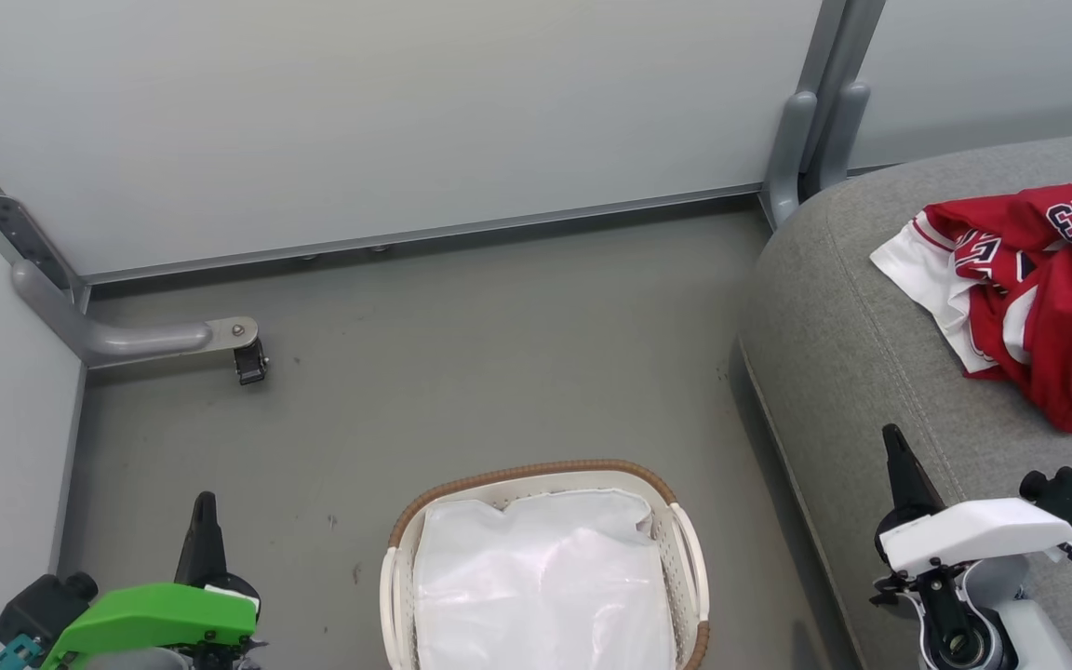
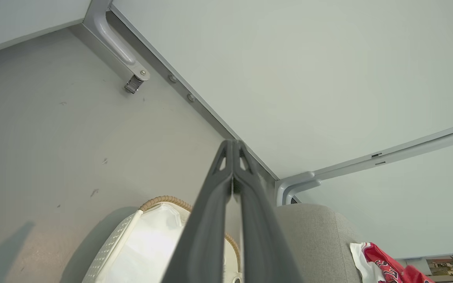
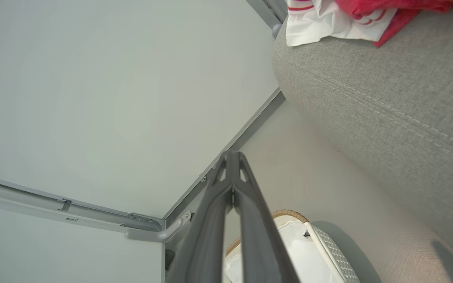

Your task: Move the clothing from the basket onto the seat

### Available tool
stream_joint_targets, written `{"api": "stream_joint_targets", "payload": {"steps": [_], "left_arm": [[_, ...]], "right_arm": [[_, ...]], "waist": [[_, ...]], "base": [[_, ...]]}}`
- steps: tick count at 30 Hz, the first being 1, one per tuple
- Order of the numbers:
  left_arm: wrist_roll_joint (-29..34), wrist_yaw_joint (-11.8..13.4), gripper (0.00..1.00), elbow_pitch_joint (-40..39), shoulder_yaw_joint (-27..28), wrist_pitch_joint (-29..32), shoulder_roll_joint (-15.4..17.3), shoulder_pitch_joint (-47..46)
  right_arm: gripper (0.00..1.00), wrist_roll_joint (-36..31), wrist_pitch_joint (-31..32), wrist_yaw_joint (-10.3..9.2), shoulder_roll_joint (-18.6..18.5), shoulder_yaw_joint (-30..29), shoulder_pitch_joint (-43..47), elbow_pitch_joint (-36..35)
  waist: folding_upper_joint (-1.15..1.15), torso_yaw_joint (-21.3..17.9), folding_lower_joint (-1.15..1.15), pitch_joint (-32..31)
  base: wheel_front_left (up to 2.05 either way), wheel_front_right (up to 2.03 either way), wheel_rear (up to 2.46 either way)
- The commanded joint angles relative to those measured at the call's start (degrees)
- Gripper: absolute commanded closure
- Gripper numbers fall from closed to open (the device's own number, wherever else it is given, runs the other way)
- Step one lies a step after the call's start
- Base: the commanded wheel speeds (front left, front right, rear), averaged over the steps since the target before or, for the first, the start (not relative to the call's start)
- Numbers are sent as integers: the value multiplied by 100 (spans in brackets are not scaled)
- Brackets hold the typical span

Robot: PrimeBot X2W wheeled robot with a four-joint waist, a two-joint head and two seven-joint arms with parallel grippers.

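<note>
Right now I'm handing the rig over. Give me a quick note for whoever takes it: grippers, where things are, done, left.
Left gripper: shut, empty, held high, left of the basket.
Right gripper: shut, empty, over the seat's front edge.
Clothing: crumpled on the seat, touching neither gripper.
Basket: on the floor, with a white sheet lining it; no red fabric visible in it.
Done: the move looks complete.
Left: probably nothing; what lies under the sheet can't be seen.
</note>
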Motion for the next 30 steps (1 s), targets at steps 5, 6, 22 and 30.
{"api": "stream_joint_targets", "payload": {"steps": [5,6,22,30], "left_arm": [[-404,-59,100,-107,58,114,34,-176],[-467,-59,100,-112,64,132,34,-182],[-1354,-114,100,-199,156,388,40,-243],[-1750,-143,100,-231,192,498,43,-274]], "right_arm": [[100,447,115,-3,-37,-69,40,-131],[100,520,136,-3,-38,-78,45,-139],[100,1459,385,-4,-44,-190,103,-264],[100,1885,495,-4,-46,-237,135,-319]], "waist": [[0,1,0,-21],[0,1,0,-26],[0,3,0,-87],[0,4,0,-118]], "base": [[0,0,0],[0,0,0],[0,0,0],[0,0,0]]}}
